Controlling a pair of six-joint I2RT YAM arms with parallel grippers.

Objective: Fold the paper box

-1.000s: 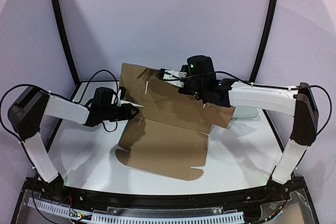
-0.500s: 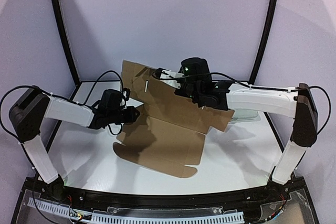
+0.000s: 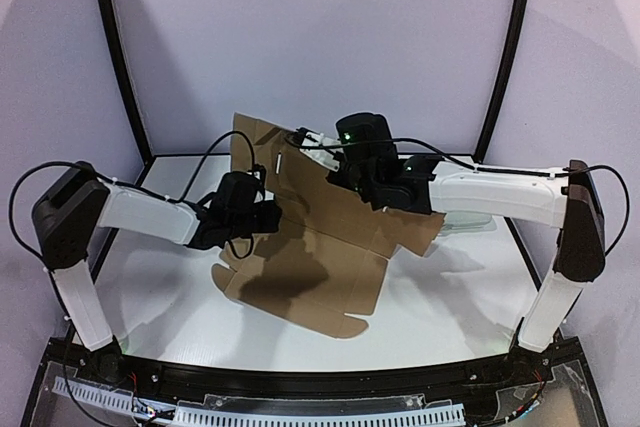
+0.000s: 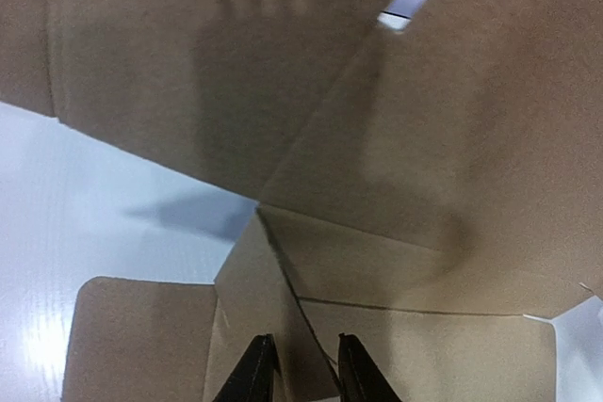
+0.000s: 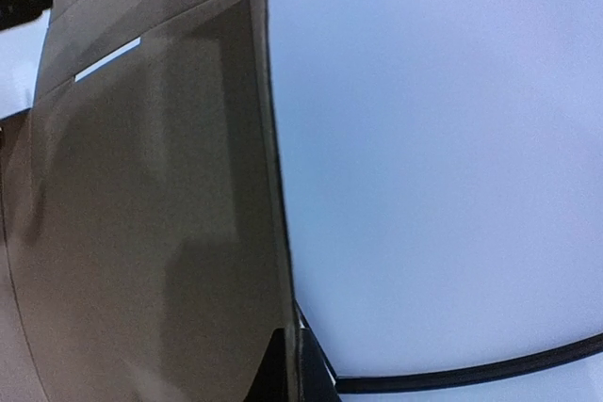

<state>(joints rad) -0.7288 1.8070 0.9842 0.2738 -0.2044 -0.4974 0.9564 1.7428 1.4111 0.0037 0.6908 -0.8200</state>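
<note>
The paper box (image 3: 310,272) is a brown die-cut cardboard sheet, its front half flat on the white table and its back panel tilted up. My right gripper (image 3: 303,141) holds that raised panel at its top edge; in the right wrist view the jaws (image 5: 294,364) are pinched on the thin cardboard edge (image 5: 141,233). My left gripper (image 3: 270,215) is at the box's left side. The left wrist view shows its fingers (image 4: 297,369) narrowly apart, straddling a side flap's edge (image 4: 259,289) where it meets the box (image 4: 396,138).
A pale green-grey case (image 3: 472,217) lies behind the right forearm. Black frame posts (image 3: 118,57) stand at the back corners. Bare white table (image 3: 450,292) lies to the right of the box.
My left gripper moved right onto the box's left side and narrowed around the side flap. The right gripper shifted slightly left, and the box slid left with its back panel steeper.
</note>
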